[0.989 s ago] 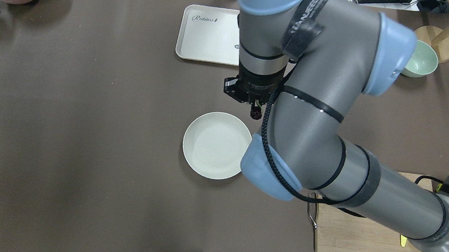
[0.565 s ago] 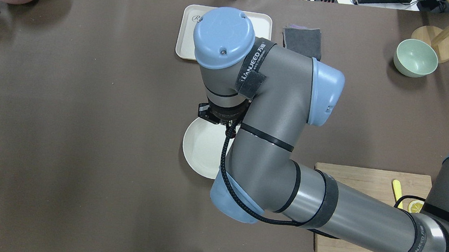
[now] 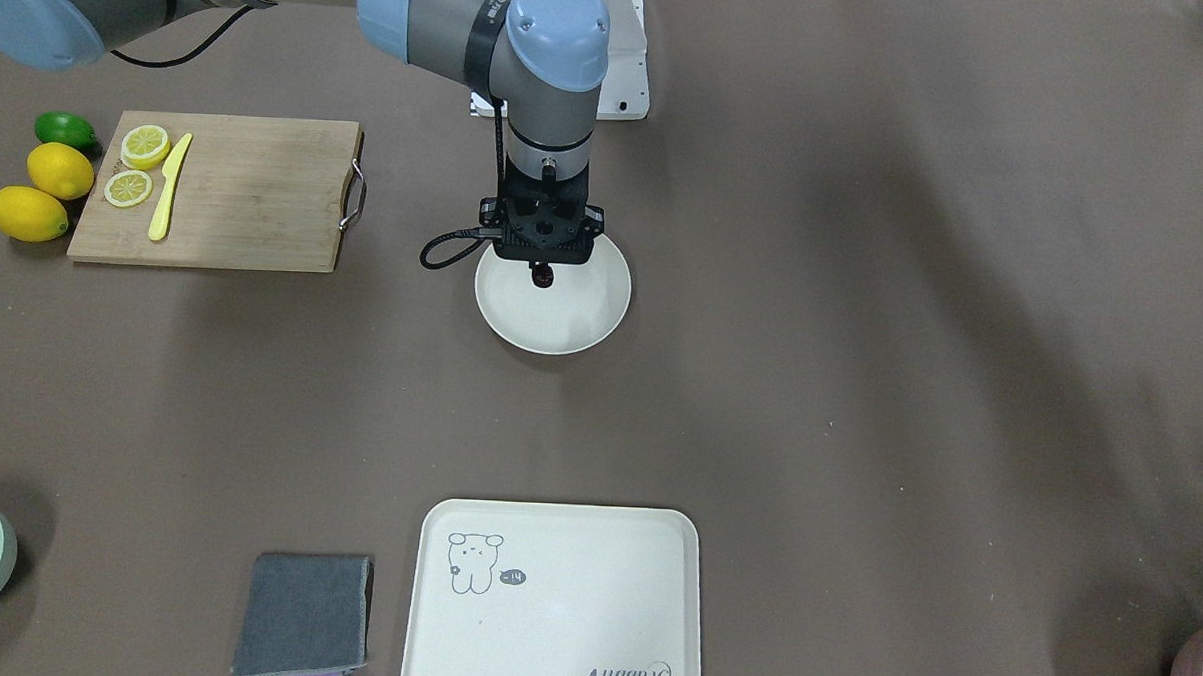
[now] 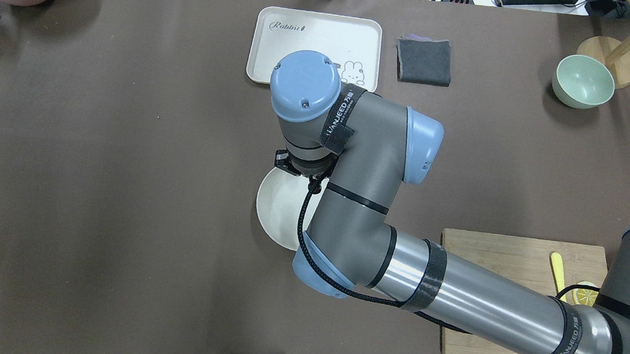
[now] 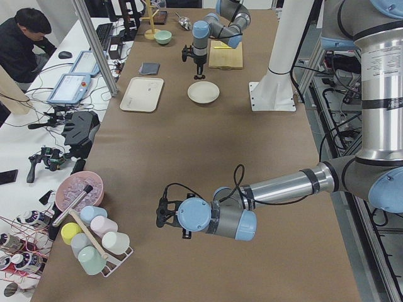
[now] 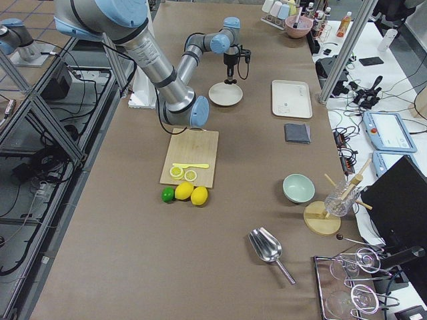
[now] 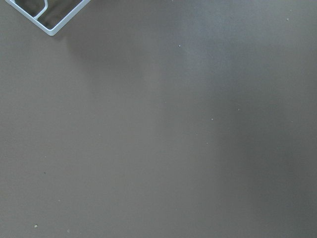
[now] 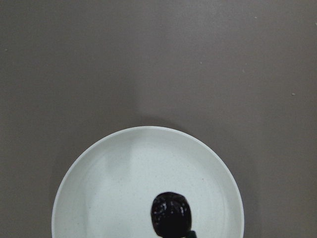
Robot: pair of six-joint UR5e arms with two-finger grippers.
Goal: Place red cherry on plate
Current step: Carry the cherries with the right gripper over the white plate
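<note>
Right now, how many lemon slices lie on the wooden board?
2. One lemon slice at the wooden board corner near the robot; the other just beyond it. None appears hidden.

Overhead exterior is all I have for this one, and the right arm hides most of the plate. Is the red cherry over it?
Observer: Yes. The front-facing view shows the red cherry over the plate, on its robot-side half.
Operator: Released?
Observer: No. It dangles from the right end effector, which is shut on its stem.
Operator: Touching the plate?
Observer: No, it still hangs above it. The right wrist view shows it inside the rim.
</note>
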